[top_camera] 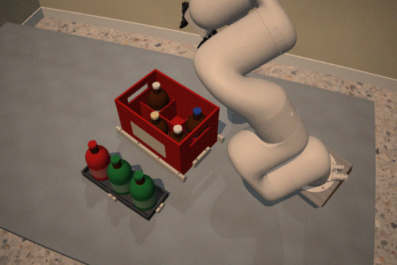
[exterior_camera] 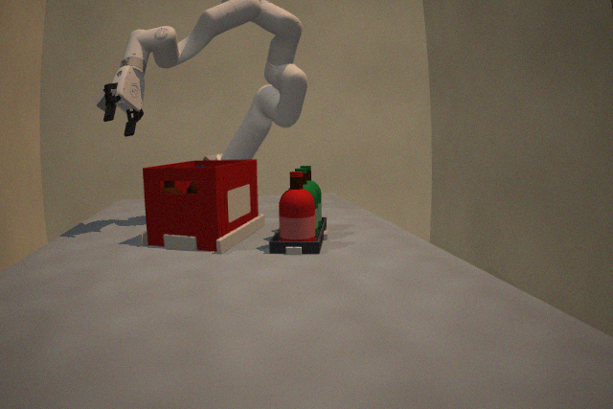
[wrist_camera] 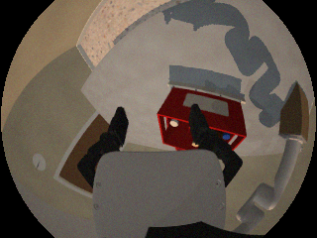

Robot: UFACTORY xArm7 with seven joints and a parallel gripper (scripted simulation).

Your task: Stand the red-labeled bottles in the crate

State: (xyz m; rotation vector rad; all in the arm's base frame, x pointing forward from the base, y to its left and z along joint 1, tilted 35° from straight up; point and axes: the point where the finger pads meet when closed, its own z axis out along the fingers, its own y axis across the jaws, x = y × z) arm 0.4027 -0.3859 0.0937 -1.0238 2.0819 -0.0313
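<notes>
A red-labeled bottle (top_camera: pixel 97 159) (exterior_camera: pixel 296 211) with a red cap stands upright at the left end of the dark tray (top_camera: pixel 85 172) (exterior_camera: pixel 294 245). Two green bottles (top_camera: pixel 119 172) (top_camera: pixel 142 188) stand beside it on the tray. The red crate (top_camera: pixel 150 133) (exterior_camera: pixel 197 206) (wrist_camera: pixel 228 109) holds brown bottles with a white cap (top_camera: pixel 156 95), a cream cap (top_camera: pixel 154 118), a white cap (top_camera: pixel 177 131) and a blue cap (top_camera: pixel 196 117); a middle cell (top_camera: pixel 171 112) is empty. My gripper (exterior_camera: pixel 119 115) (wrist_camera: pixel 158 113) is open and empty. It hangs high above the table, beyond the crate's far side and well away from the tray.
Beige stop strips (top_camera: pixel 150 154) (exterior_camera: pixel 239 232) line the crate's foot. The arm's bulky links (top_camera: pixel 256 102) lean over the table right of the crate, and its base (top_camera: pixel 324 188) sits near the right edge. A wall stands behind the table.
</notes>
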